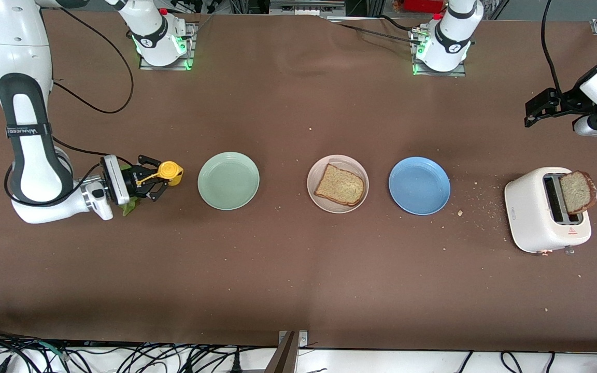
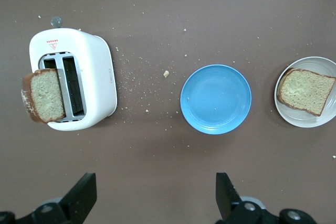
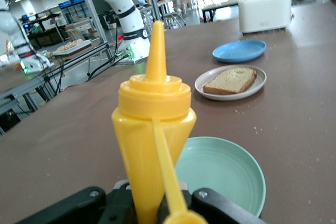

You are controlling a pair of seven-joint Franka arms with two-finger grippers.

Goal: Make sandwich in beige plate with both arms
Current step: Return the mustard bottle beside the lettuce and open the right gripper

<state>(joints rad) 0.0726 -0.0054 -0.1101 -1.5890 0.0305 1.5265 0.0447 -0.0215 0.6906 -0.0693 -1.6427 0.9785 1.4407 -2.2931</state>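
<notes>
**One slice plated, second slice in toaster, right gripper on yellow bottle**

Right gripper (image 1: 159, 181): pressed together on a yellow squeeze bottle (image 1: 169, 172), upright, cap hanging on its strap, over the table just beside the mint-green plate (image 1: 228, 181). A scrap of green (image 1: 130, 207) shows under the wrist; mostly hidden, cannot tell what it is. Arm band reads "WANJEED", partly legible.

Beige plate (image 1: 337, 184): round, pale, matte, raised rim, between the mint-green and blue plate (image 1: 419, 185). On it lies one square bread slice (image 1: 340, 185), speckled brown, darker crust, flat.

Crumbs (image 1: 477, 207) lie scattered between the blue plate and the toaster.

White toaster (image 1: 546, 209), toward the left arm's end: second bread slice (image 1: 577, 191) stands tilted in one slot, lower half hidden. Red triangle mark and small red writing, unreadable.

Left gripper (image 2: 156, 195): fingers spread wide, holding nothing, over bare table near the toaster; arm partly cut off in the front view.
</notes>
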